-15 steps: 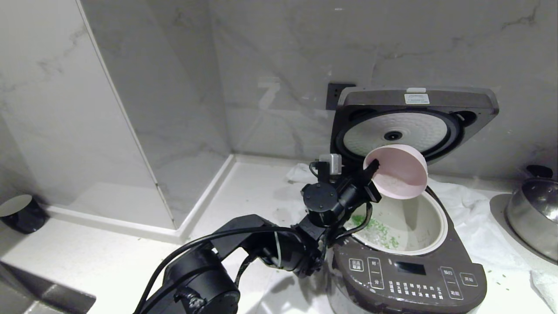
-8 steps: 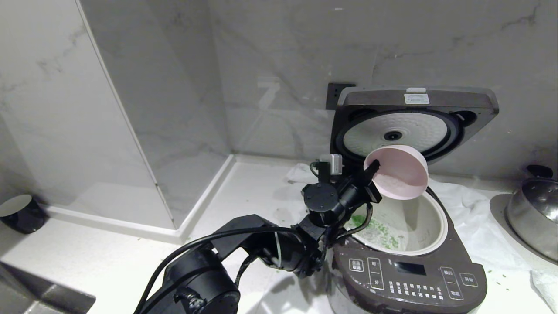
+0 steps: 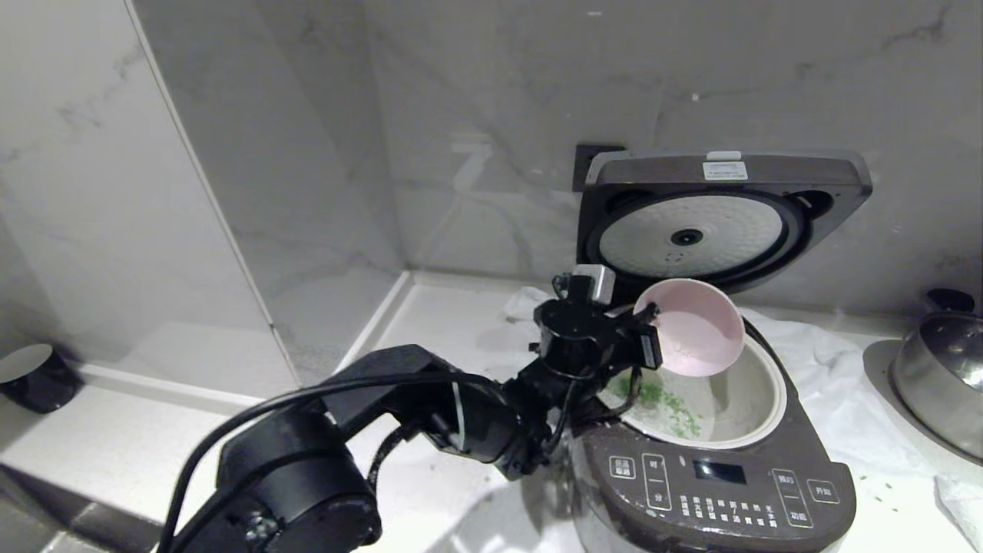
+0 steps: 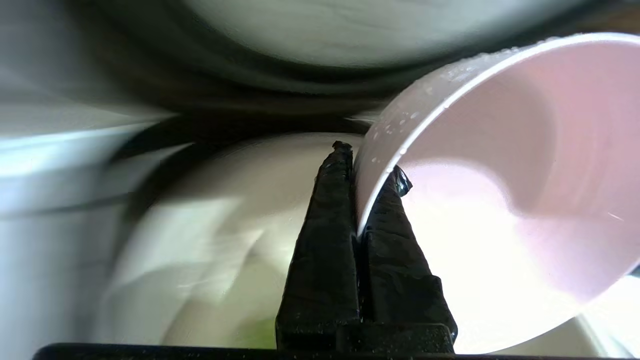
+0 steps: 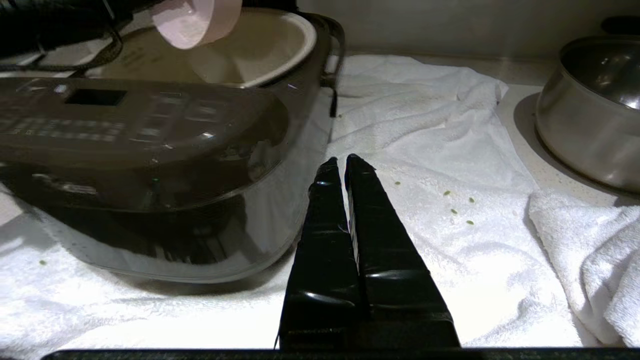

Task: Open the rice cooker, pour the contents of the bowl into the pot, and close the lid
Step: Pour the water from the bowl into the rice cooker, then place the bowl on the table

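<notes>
Towel and steel pan flank the rice cooker; left fingers pinch the bowl over the pot.

Pink bowl tipped over cream pot; rice cooker lid upright, open.

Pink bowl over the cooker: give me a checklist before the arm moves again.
1. Left pincer shut on the bowl rim: ok.
2. Bowl tipped over the pot: ok.
3. Bowl emptied: ok, inside looks bare in the left wrist view.
4. Green bits landed in the pot: ok.
5. Lid upright, clear of the bowl: ok.
6. Right pincer shut, low beside the rice cooker above the white towel: ok.
</notes>
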Robot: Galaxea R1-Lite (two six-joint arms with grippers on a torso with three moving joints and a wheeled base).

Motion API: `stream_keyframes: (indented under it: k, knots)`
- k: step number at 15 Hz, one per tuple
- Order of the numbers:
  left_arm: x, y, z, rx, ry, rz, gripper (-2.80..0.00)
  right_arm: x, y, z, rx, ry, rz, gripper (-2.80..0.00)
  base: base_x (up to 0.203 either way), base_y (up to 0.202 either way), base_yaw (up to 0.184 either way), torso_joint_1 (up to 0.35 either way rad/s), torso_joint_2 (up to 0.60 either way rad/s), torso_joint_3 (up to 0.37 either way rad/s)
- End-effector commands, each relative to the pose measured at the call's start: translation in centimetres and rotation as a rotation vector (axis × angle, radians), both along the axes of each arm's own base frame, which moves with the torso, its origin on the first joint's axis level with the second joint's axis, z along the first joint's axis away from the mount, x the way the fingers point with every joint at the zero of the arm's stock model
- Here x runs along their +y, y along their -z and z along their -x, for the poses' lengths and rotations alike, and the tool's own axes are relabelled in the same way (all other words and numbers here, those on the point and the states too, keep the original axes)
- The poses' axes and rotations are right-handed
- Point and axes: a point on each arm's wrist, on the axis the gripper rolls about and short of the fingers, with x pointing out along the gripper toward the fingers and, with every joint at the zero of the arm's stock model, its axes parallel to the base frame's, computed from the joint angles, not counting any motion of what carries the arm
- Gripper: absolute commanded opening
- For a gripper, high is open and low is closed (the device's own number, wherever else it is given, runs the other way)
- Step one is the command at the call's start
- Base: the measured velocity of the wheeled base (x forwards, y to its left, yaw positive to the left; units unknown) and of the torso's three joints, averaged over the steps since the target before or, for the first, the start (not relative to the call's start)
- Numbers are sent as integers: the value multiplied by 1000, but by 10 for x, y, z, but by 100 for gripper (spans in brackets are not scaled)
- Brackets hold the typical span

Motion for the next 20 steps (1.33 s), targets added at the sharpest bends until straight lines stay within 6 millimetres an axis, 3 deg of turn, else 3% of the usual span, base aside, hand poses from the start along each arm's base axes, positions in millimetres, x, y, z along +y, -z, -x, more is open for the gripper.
stream_keyframes:
  k: [1, 5, 7, 11, 14, 20]
  knots:
    - [18, -48, 9, -29, -12, -6, -280, 0, 0, 0, 1, -1, 0, -280, 0, 0, 0, 0, 0, 0]
    - [37, -78, 22, 121, -14, -185, -280, 0, 0, 0, 1, -1, 0, -280, 0, 0, 0, 0, 0, 0]
    - [55, -104, 32, 183, -24, -255, -280, 0, 0, 0, 1, 0, 0, -280, 0, 0, 0, 0, 0, 0]
    - [100, -131, 50, 388, -56, -455, -280, 0, 0, 0, 1, -1, 0, -280, 0, 0, 0, 0, 0, 0]
    - [148, -153, 40, 514, -166, -417, -280, 0, 0, 0, 1, -1, 0, -280, 0, 0, 0, 0, 0, 0]
    - [221, -155, 43, 770, -251, -514, -280, 0, 0, 0, 1, 0, 0, -280, 0, 0, 0, 0, 0, 0]
